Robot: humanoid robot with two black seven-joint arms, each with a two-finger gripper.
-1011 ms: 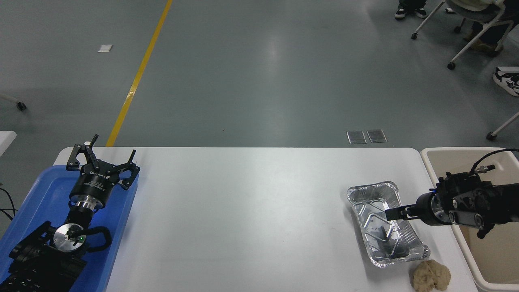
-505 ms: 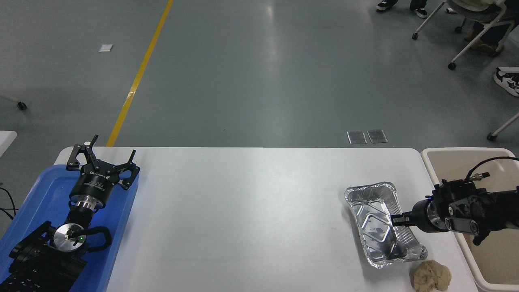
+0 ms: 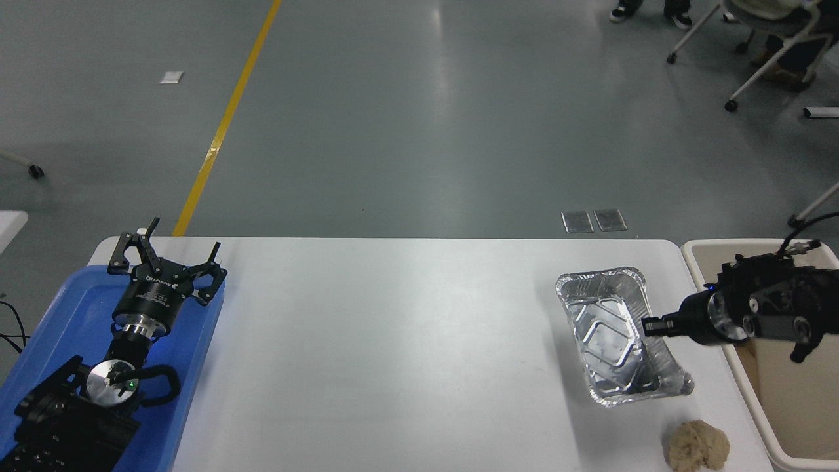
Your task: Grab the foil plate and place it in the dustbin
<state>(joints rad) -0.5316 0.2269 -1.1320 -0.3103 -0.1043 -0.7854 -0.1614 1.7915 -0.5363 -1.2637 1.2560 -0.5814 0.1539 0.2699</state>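
Observation:
The foil plate (image 3: 613, 334), a shiny silver ribbed tray, hangs tilted just above the right side of the white table (image 3: 406, 341). My right gripper (image 3: 649, 326) comes in from the right edge and is shut on the plate's right rim. The dustbin (image 3: 783, 419), a large beige bin, stands just off the table's right end, under my right wrist. My left gripper (image 3: 164, 252) is parked at the lower left over the blue tray, fingers spread open and empty.
A tan lumpy paper ball (image 3: 698, 446) lies at the table's front right, just below the plate. A blue flat tray (image 3: 59, 314) sits at the left end under the left arm. Chairs and a person's feet are on the floor at the top right.
My right gripper closed on the plate's right rim and has lifted it up and away from the paper ball; the plate now tilts. The left arm has not moved.

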